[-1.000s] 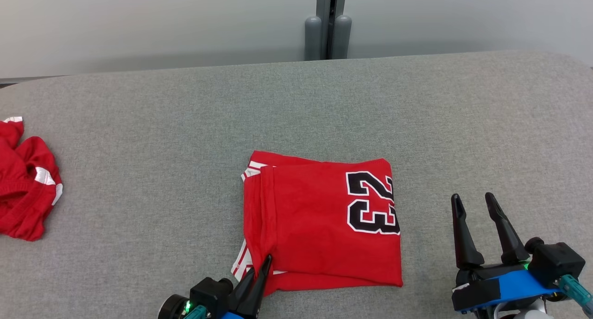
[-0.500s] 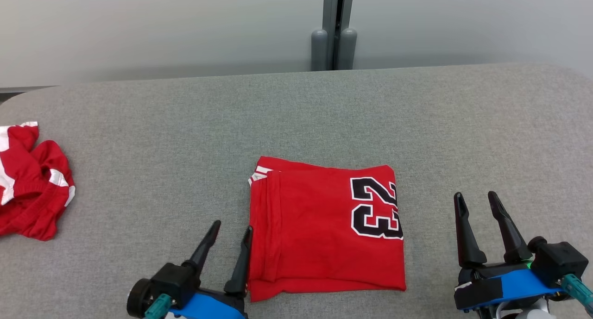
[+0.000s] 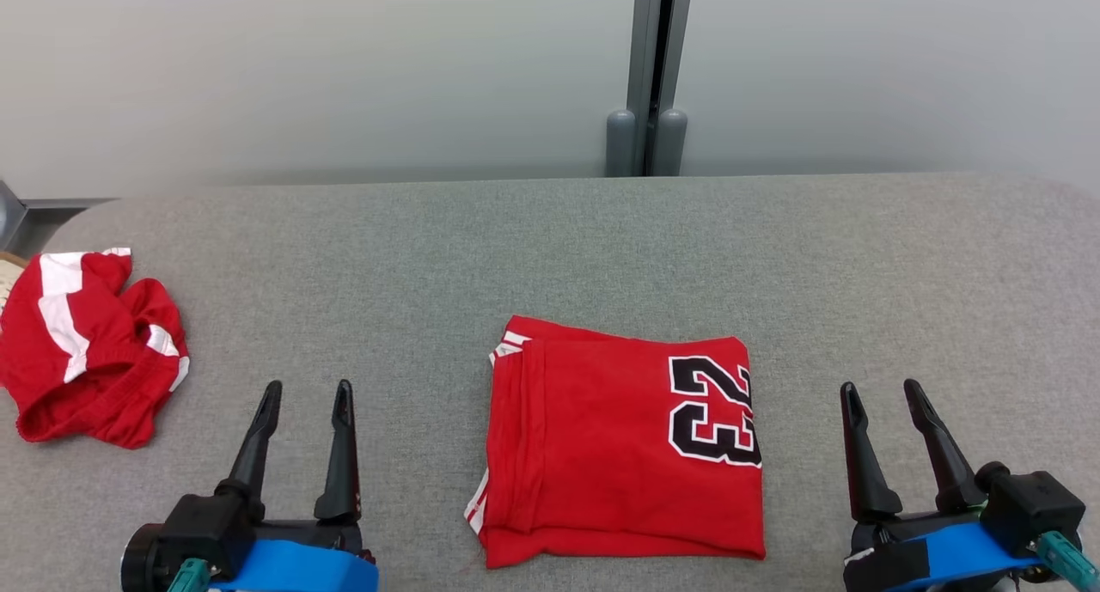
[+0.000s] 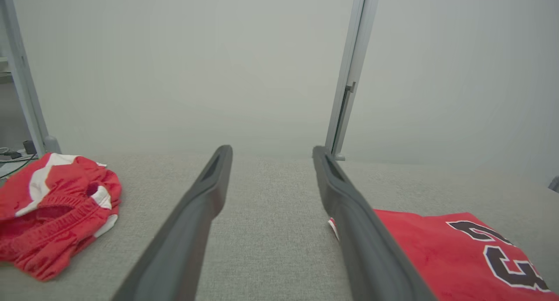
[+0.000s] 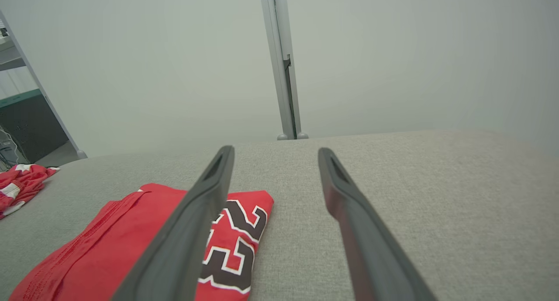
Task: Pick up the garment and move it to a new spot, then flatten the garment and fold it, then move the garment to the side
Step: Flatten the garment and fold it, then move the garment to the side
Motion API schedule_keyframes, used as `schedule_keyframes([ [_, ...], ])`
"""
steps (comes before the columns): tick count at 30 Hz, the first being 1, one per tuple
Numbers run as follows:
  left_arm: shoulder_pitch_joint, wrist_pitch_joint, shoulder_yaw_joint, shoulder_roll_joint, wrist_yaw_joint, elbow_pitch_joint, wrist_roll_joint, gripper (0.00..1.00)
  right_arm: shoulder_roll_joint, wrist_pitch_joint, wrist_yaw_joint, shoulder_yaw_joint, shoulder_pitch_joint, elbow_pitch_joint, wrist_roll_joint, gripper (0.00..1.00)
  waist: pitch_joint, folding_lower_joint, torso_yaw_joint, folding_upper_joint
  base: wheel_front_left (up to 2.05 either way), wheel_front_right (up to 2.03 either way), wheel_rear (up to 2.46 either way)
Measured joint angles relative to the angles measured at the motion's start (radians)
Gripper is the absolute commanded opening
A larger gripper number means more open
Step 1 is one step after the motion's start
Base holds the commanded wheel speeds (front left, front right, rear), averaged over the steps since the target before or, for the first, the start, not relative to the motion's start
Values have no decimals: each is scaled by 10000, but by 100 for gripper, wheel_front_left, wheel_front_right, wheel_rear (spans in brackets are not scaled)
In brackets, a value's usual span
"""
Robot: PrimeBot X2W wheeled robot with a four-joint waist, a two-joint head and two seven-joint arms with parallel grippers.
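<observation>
The garment is red (black, white-edged 23), the tabletop grey.

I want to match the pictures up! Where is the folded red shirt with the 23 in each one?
Head view: the folded red fabric shirt with black 23 lies low in the centre.
Left wrist view: the shirt is at bottom right.
Right wrist view: the shirt is at bottom left.
Shared landmark: the grey upright post at the back.

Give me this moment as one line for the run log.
folded garment: flat on table | left gripper: open, empty | right gripper: open, empty | crumpled garment: far left
</observation>
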Motion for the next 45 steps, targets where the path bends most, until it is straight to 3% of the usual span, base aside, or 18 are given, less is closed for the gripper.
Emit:
schedule_keyframes([
  [10, 634, -2, 767, 65, 58, -63, 188, 100, -2, 234, 0, -247, 602, -303, -301, 100, -492, 0, 83, 0, 0, 0, 0],
  [45, 805, -2, 777, 153, 54, 374, 435, 100, 0, 679, 0, -190, 668, -477, -397, 100, -574, 0, 127, 0, 0, 0, 0],
])
